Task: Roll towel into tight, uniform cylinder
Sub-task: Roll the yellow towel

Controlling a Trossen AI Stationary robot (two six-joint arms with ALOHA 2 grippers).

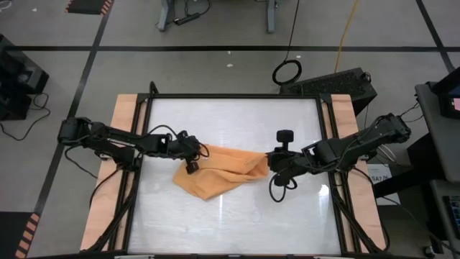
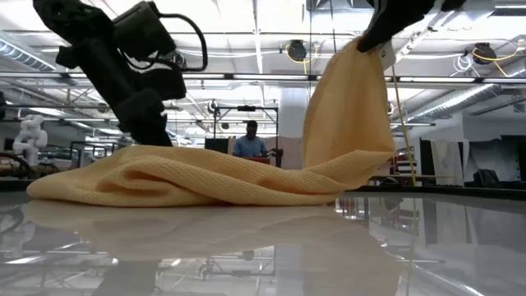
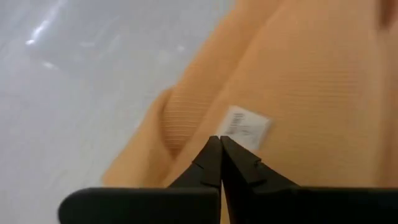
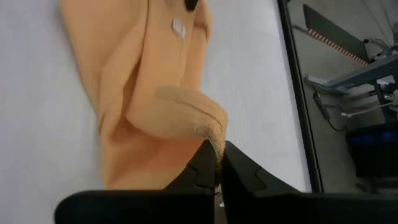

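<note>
A glossy white table [image 1: 237, 216] with wooden side strips sits in a workshop hall; far behind it in the low view a person [image 2: 250, 141] stands. One towel [image 1: 219, 170] lies crumpled near the table's middle, its long axis running between my two arms, not yet rolled at all.

My right gripper [image 4: 218, 163] is pinched shut on a corner of the towel at its right end and holds it raised, so the cloth hangs from my fingers down to the table. My left gripper [image 3: 220, 151] hovers at the towel's left end with its fingers closed together; I see no cloth between them, only the one white tag [image 3: 247, 126] just past the tips. From there the towel stretches away toward my right arm.

I judge the left end needs a real grip next, since that arm is nearest it.
</note>
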